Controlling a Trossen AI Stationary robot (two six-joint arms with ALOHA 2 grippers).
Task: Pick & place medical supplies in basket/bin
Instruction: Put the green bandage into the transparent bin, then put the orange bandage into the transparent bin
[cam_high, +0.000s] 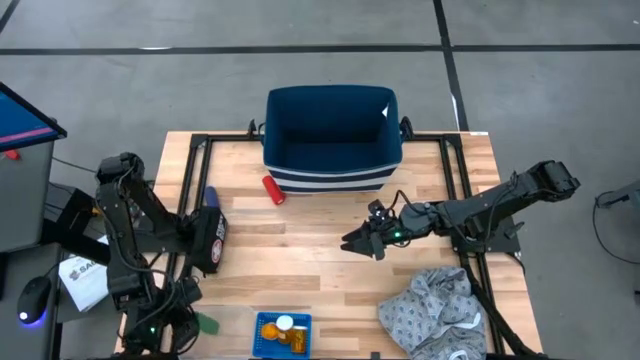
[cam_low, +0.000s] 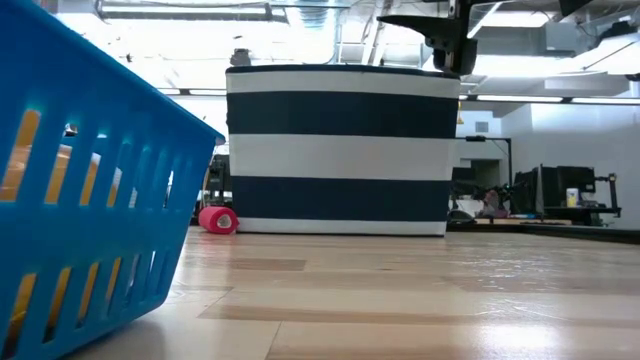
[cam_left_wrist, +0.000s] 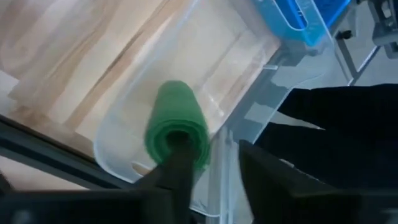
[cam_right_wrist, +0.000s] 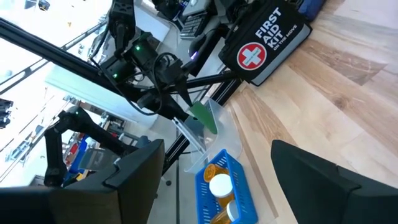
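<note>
While your left gripper (cam_left_wrist: 208, 163) opens above the green piece (cam_left_wrist: 176, 124) by the table's front-left corner, the right gripper (cam_high: 360, 243) waits mid-table, fingers apart.

Blue basket (cam_low: 80, 200) cropped (low view), contents possibly bottles, blurred

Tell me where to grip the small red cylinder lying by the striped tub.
Take the small red cylinder across its middle, coming from above: it lies flat on the wooden table, beside the navy striped fabric tub, its curved sides exposed to a claw.
</note>
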